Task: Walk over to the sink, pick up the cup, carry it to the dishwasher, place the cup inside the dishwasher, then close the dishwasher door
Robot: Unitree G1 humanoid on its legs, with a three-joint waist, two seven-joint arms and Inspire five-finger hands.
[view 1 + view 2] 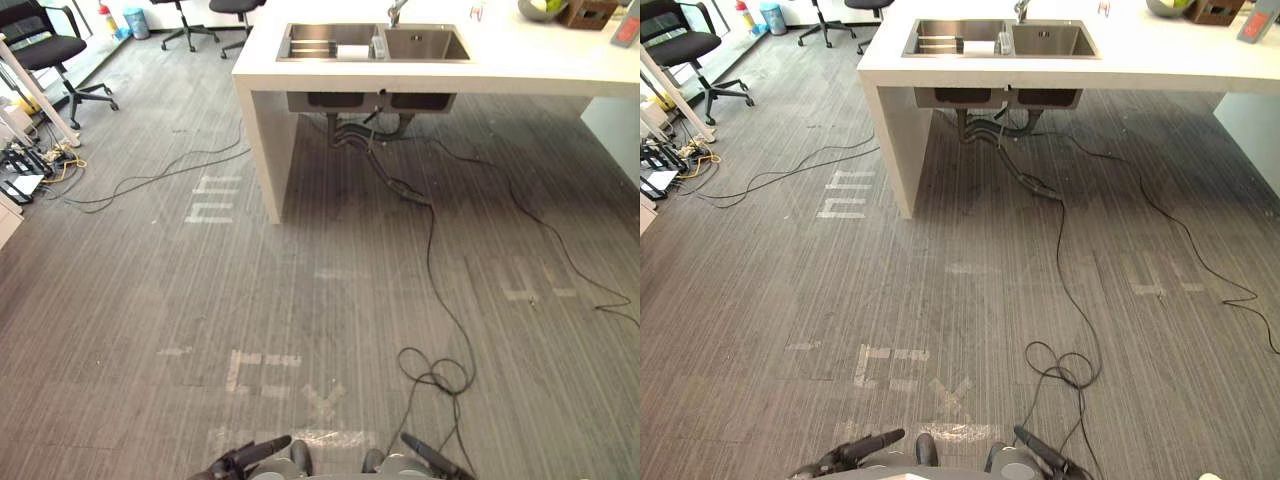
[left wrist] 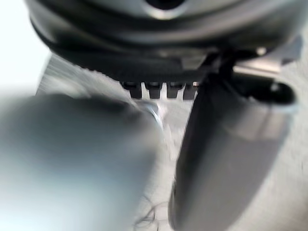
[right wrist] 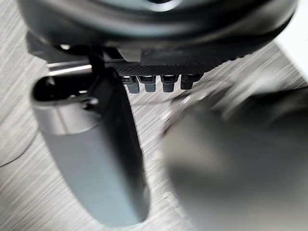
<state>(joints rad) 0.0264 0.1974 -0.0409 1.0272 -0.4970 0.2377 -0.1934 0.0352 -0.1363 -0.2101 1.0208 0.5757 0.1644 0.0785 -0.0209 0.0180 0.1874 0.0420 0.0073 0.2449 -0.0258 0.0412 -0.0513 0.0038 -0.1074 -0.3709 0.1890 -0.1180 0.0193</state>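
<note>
One clear cup (image 1: 378, 44) at the steel sink's (image 1: 430, 46) middle

Dark left hand (image 1: 250, 455) and dark right hand (image 1: 435, 458), both slim and black at the ends. Close on the left hand: wide black rounded body with a glossy rim, a row of small square black fingers (image 2: 155, 89) below it, a thick smooth dark-grey thumb (image 2: 231, 159) with a rounded end, a silver bar (image 2: 260, 70) at its root. Same build on the right hand: finely dotted black strip (image 3: 192, 65) above the fingers, glossy grey thumb, silver bar beside its root.
</note>
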